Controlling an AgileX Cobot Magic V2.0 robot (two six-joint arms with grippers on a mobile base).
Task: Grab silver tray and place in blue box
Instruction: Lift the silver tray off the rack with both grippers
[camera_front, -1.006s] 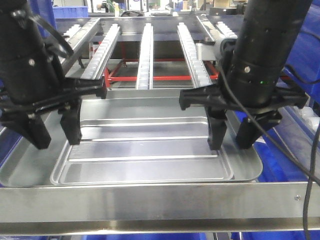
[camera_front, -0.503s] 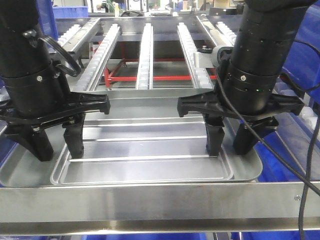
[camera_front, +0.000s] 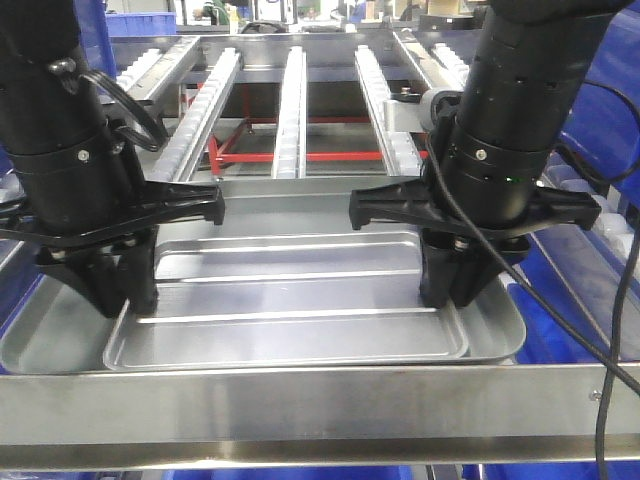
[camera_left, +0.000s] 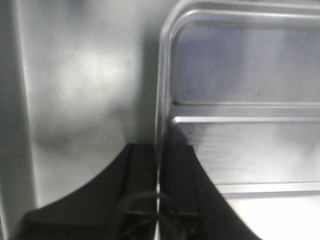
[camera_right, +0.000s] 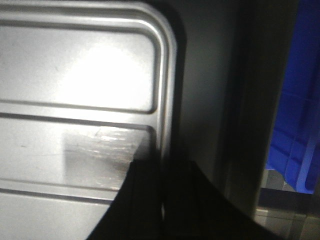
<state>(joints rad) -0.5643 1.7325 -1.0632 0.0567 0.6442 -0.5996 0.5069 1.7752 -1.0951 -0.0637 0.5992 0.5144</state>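
The silver tray (camera_front: 290, 300) lies flat on a wider metal pan (camera_front: 45, 340), just behind a steel rail. My left gripper (camera_front: 125, 305) is shut on the tray's left rim. In the left wrist view (camera_left: 159, 150) the rim runs between the two black fingers, with the tray (camera_left: 240, 150) to their right. My right gripper (camera_front: 455, 298) is shut on the tray's right rim. The right wrist view (camera_right: 162, 165) shows the same, with the tray (camera_right: 75, 100) to the left. Blue crate plastic (camera_front: 600, 330) shows at the right edge and in the right wrist view (camera_right: 295, 125). I cannot tell whether it is the blue box.
A straight stainless steel rail (camera_front: 320, 405) crosses the front, below the tray. Behind the tray stands a roller conveyor (camera_front: 290, 100) with several tracks over a red frame (camera_front: 300, 155). More blue plastic (camera_front: 10, 290) shows at the left edge.
Both grippers were open, their fingers straddling the tray's side rims. Now each pair of fingers has closed together onto its rim. The tray has not shifted.
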